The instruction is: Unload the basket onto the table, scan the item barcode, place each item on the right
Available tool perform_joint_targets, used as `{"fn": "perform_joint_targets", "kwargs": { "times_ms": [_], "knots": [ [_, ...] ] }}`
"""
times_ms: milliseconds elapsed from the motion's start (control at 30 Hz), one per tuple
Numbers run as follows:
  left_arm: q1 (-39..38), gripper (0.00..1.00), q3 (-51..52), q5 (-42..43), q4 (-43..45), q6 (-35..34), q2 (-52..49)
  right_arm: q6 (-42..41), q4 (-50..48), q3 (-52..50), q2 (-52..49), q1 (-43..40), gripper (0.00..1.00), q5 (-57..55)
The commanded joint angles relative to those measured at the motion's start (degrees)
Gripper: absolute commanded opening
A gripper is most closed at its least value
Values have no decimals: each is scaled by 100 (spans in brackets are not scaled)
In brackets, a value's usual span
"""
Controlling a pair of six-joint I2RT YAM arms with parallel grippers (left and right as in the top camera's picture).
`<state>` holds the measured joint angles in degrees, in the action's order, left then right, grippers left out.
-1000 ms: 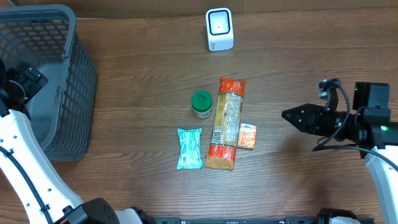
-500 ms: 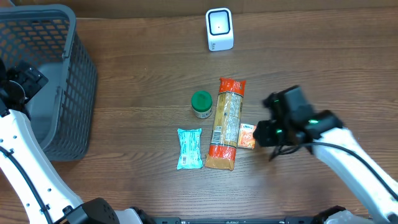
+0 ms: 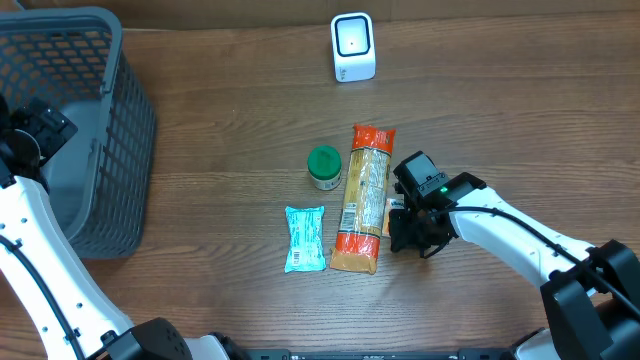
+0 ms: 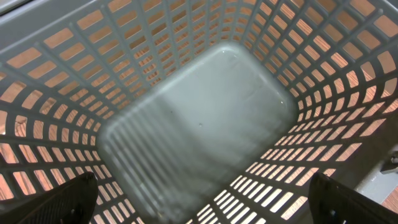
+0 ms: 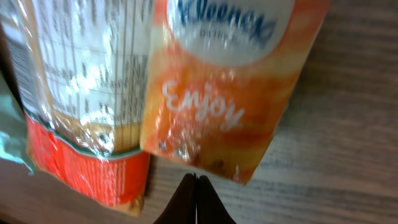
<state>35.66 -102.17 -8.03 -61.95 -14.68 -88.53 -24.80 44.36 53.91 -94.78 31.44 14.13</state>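
Note:
A small orange Kleenex tissue pack (image 3: 394, 206) lies flat on the wooden table beside a long pasta bag (image 3: 363, 200). In the right wrist view the tissue pack (image 5: 217, 106) fills the upper middle, with the pasta bag (image 5: 81, 93) to its left. My right gripper (image 3: 402, 238) hangs low over the pack's near end. Its jaws (image 5: 196, 180) are pressed together just short of the pack's edge, with nothing between them. The white scanner (image 3: 353, 47) stands at the back of the table. My left gripper (image 4: 202, 193) is wide open over the grey basket's floor (image 4: 199, 118).
A green-lidded jar (image 3: 324, 167) stands left of the pasta bag. A teal packet (image 3: 305, 238) lies further left and toward the front. The grey mesh basket (image 3: 70, 130) occupies the left edge. Bare wood lies to the right of the items.
My right arm swung in from the right side to the tissue pack, and its jaws closed. The left arm and the items have not moved.

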Motion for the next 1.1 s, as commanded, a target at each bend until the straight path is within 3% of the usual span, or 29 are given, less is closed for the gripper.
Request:
{"fn": "perform_joint_targets", "kwargs": {
  "times_ms": [0,333,733,1067],
  "knots": [
    [-7,100,-140,-48,0,-74,-28,-94,-114,92,31,-199,4,-144],
    [-7,100,-140,-50,0,-74,-28,-70,273,81,31,-302,4,-127],
    [-7,100,-140,-50,0,-74,-28,-72,68,81,31,-308,4,-345],
    [-7,100,-140,-50,0,-74,-28,-74,-87,81,31,-308,5,-2190]
  ]
}}
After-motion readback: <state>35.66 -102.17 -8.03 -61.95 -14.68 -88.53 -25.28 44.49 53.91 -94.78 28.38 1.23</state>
